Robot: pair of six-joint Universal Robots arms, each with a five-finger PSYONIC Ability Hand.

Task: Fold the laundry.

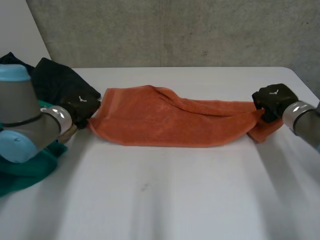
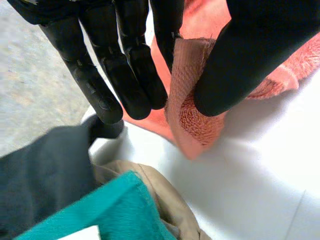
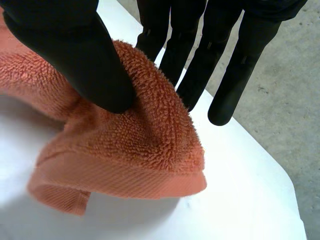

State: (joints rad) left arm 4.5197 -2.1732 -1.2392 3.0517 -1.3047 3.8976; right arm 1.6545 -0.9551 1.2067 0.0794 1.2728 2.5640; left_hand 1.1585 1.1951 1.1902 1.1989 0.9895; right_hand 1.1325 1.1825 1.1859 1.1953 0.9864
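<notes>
In the head view an orange towel (image 1: 170, 117) lies stretched in a long band across the middle of the white desk (image 1: 165, 195). The left robot hand (image 1: 80, 107) is at its left end and the right robot hand (image 1: 272, 100) at its right end. A black garment (image 1: 55, 80) sits at upper left and a teal cloth (image 1: 30, 167) at lower left.

The left wrist view adds the grip itself: thumb and one finger clamp a towel corner while the other fingers stay straight. A tan cloth (image 2: 160, 195) lies past the fingertips, between the black and teal ones.

In the right wrist view the thumb pins the towel's end against the fingers. The grey floor (image 3: 280, 115) shows beyond the desk's edge.
</notes>
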